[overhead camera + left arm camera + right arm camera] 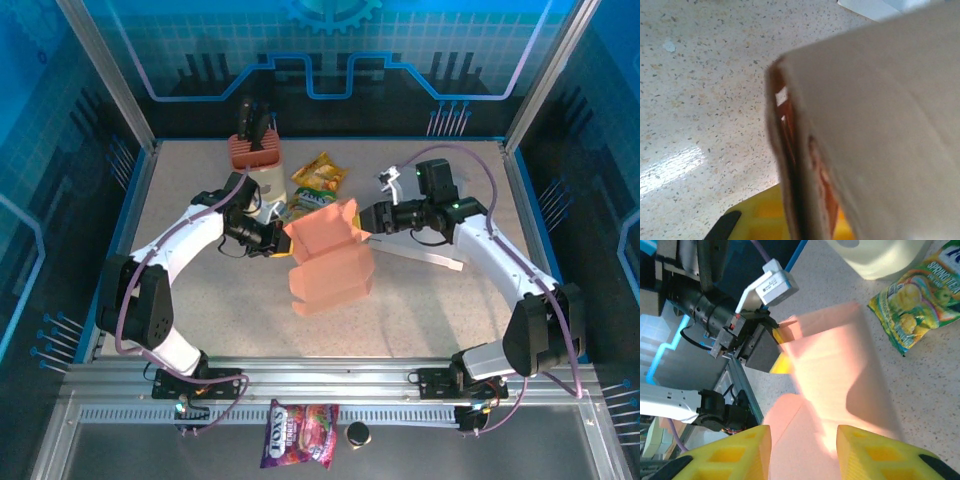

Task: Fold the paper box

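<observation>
**Two claws are working on the paper box in the middle of the desk**

The paper box (330,265), salmon-orange, is standing tilted near the centre of the speckled desk (200,320), with one flap rising at its upper right corner.

The left claw (279,240) is clamping the left edge of the box. In the left wrist view the box wall (880,125) is lying very near the lens, and one yellow finger (762,220) is showing below its edge. From the right wrist view, the same left claw (776,354) is pinching a corner of the box (835,380), with its jaws pressed together on the paper.

The right claw (363,219) is reaching to the upper right flap. Its two yellow fingers (735,452) are standing apart, one on each side of the box. I cannot tell whether the pads are touching the paper.

Behind the box, a white container (262,185) and a yellow snack bag (320,172) are lying on the desk.
</observation>
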You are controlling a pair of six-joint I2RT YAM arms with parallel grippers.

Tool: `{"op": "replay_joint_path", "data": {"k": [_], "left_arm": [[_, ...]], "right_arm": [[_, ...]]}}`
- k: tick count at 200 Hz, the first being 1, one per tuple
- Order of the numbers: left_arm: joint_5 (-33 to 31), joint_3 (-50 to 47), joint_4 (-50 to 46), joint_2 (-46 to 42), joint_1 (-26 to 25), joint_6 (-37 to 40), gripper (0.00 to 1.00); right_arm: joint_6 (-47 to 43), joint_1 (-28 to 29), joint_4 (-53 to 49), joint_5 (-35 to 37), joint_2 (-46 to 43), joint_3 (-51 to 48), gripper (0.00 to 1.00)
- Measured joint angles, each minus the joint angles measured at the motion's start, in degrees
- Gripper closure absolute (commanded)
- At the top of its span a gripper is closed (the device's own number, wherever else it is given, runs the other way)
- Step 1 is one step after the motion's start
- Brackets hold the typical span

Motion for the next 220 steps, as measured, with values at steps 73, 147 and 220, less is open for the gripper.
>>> {"op": "replay_joint_path", "data": {"k": [73,147,220], "left_arm": [[0.3,0.0,0.0,0.0,0.0,0.9,1.00],[0.4,0.0,0.0,0.0,0.0,1.0,1.00],[0.4,0.0,0.0,0.0,0.0,1.0,1.00]], "right_arm": [[1.0,-7.9,0.5,1.5,-4.4,-0.3,0.58],[3.9,-9.3,6.1,-2.0,-0.4,-2.6,0.45],[4.2,-5.8,7.1,-6.9,4.9,-0.6,0.50]]}}
